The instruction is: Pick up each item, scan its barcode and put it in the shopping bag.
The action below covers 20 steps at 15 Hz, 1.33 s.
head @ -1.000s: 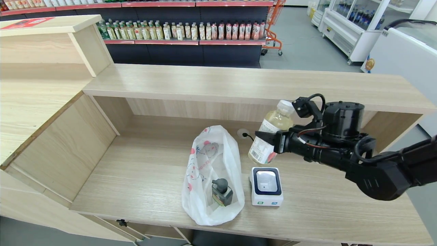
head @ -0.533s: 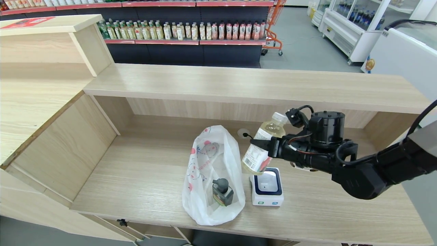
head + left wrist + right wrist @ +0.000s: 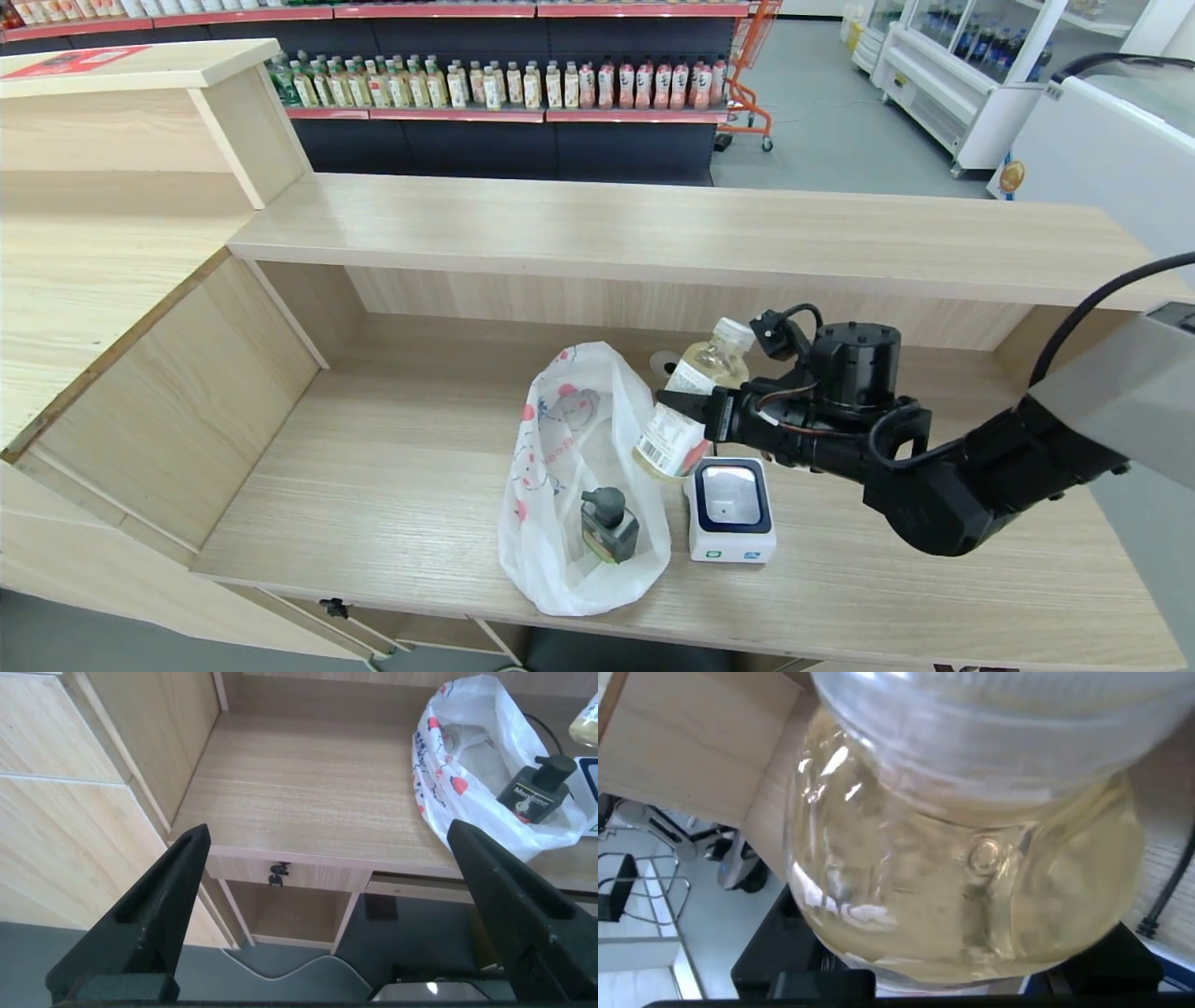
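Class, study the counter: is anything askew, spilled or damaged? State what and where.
Nothing is spilled or damaged. The bottle leans, capped, only because the right hand holds it near the scanner. The shopping bag lies slumped open on the counter.

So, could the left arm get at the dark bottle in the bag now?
Probably yes: the left pincer is open and empty, bare counter lies between it and the shopping bag, whose mouth gapes above the dark bottle. The held drink bottle hangs close, though.

Beyond your wooden counter you see store shelves lined with drink bottles, an orange trolley beside them, and white freezers on the right.
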Motion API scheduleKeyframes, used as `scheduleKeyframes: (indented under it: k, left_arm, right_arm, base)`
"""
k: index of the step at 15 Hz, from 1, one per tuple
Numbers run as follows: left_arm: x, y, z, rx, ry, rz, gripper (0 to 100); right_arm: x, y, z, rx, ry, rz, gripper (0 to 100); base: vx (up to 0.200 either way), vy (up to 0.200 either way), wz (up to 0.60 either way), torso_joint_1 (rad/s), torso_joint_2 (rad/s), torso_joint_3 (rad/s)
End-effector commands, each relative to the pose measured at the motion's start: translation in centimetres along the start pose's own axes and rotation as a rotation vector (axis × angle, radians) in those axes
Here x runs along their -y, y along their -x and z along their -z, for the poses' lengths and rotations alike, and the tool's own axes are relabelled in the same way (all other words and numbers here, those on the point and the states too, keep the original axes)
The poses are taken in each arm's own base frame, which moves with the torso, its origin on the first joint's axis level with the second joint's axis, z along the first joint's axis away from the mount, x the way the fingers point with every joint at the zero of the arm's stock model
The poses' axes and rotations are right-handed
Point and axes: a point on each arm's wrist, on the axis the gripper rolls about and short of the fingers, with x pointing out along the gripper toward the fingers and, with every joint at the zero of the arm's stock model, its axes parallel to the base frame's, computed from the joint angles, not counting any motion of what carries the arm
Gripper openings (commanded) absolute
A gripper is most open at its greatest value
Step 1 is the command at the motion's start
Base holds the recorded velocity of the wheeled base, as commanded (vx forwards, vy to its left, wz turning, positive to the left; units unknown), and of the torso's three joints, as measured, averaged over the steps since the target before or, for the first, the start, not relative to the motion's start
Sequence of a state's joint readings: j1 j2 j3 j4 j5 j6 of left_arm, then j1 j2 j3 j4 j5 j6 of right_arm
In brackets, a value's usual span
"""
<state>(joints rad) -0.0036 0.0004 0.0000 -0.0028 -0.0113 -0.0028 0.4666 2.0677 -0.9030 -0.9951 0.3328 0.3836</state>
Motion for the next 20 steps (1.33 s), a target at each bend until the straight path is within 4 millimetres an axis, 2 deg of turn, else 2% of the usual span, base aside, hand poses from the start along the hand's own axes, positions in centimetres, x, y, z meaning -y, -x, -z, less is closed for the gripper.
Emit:
scheduleKeyframes:
  k: [1,4,6,10,16,18,19,20]
  left_arm:
    - [0.0,0.0,0.0,0.001,0.0,0.0,100]
    - [0.0,0.0,0.0,-0.001,0.0,0.0,100]
    - [0.0,0.0,0.0,-0.001,0.0,-0.001,100]
    - [0.0,0.0,0.0,-0.001,0.0,0.0,100]
    - [0.0,0.0,0.0,-0.001,0.0,-0.001,100]
    - [0.0,0.0,0.0,-0.001,0.0,0.0,100]
    - [0.0,0.0,0.0,-0.001,0.0,-0.001,100]
    - [0.0,0.0,0.0,-0.001,0.0,0.0,100]
  right_arm:
    - [-0.1,-0.2,1.5,-0.027,-0.003,-0.015,0]
    - [-0.4,-0.3,3.6,-0.048,0.022,-0.078,0]
    - [0.3,-0.2,5.6,-0.05,0.088,-0.087,0]
    - [1.2,-0.3,6.6,-0.032,0.183,-0.115,0]
    - [2.4,-0.2,6.1,-0.006,0.226,-0.129,0]
    - [2.3,-0.3,5.0,0.027,0.24,-0.14,0]
    - [1.8,-0.3,3.2,0.084,0.268,-0.155,0]
    - [1.5,-0.3,2.3,0.119,0.3,-0.158,0]
  base:
    - [0.0,0.0,0.0,0.0,0.0,0.0]
    - [0.0,0.0,0.0,0.0,0.0,0.0]
    - [0.0,0.0,0.0,0.0,0.0,0.0]
    - [0.0,0.0,0.0,0.0,0.0,0.0]
    - [0.0,0.0,0.0,0.0,0.0,0.0]
    - [0.0,0.0,0.0,0.0,0.0,0.0]
    - [0.0,0.0,0.0,0.0,0.0,0.0]
    - [0.0,0.0,0.0,0.0,0.0,0.0]
